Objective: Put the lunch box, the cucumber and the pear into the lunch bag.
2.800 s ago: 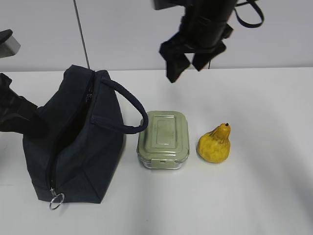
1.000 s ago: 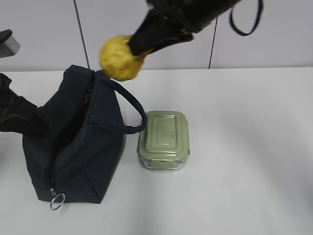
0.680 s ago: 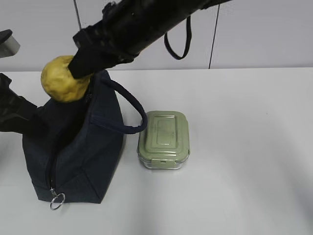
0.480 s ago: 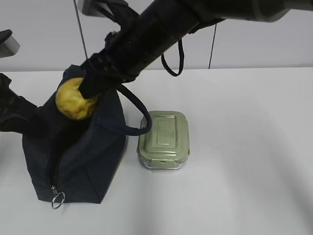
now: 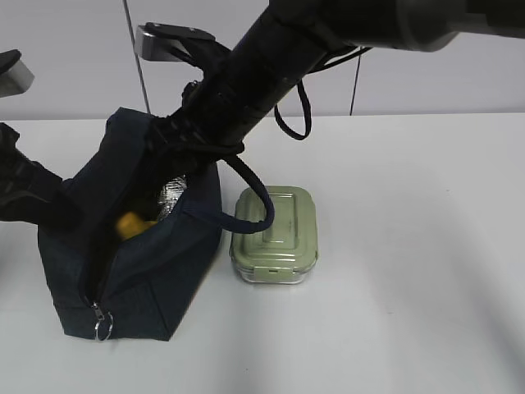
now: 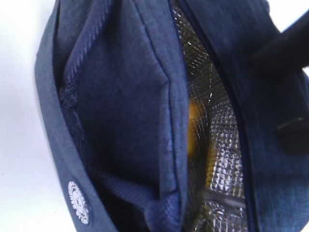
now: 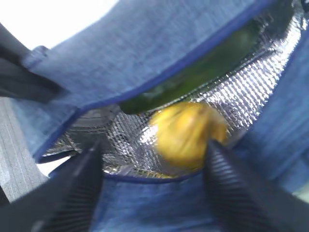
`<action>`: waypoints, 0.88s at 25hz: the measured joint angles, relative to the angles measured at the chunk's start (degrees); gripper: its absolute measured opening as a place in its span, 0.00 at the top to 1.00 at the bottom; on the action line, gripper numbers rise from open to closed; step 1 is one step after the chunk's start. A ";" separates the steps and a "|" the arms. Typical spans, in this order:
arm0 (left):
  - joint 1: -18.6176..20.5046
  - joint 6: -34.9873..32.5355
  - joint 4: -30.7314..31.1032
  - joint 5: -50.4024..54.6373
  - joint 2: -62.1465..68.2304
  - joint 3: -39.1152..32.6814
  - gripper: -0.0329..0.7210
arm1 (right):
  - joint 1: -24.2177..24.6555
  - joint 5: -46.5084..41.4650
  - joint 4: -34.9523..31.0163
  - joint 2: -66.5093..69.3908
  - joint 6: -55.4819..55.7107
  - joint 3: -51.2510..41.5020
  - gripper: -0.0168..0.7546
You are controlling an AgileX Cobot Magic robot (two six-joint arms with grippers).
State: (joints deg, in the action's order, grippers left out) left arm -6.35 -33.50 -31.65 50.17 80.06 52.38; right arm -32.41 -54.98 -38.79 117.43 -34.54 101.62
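On the white desk (image 5: 410,246), pear (image 7: 186,130) and cucumber (image 7: 193,77) lie inside the lunch bag (image 5: 164,271); lunch box (image 5: 275,234) waits. Right gripper (image 7: 154,174) jaws spread, empty; left's shut at the bag's side.

Matt cloth lunch bag (image 5: 168,271), crinkled foil lining (image 6: 215,145)

light: bright, even, soft shadows | glare: foil lining (image 7: 270,82) glints; blur: right wrist view smeared, pear (image 7: 186,133) unsharp

Right arm (image 5: 271,66) matte black, bulky, black cable loop; pincer fingers (image 7: 72,193) ribbed, dark.
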 joint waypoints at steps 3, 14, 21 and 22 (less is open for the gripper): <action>0.00 0.00 0.13 0.00 0.00 0.00 0.98 | 1.22 0.00 0.00 -2.47 0.35 0.00 0.26; 0.00 0.00 0.20 0.00 0.00 0.00 0.98 | 22.86 6.19 -17.11 -11.37 -7.20 -29.58 0.32; 0.00 0.00 0.20 0.00 0.00 0.00 0.98 | 29.57 5.41 -30.49 -4.41 -19.37 -36.70 0.32; 0.00 0.00 0.20 0.00 0.00 0.00 0.98 | 29.57 4.80 -32.04 -3.26 -20.43 -36.70 0.32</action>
State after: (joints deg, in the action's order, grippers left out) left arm -6.35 -33.50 -31.45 50.17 80.06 52.38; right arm -2.84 -50.18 -70.83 114.17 -54.97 64.93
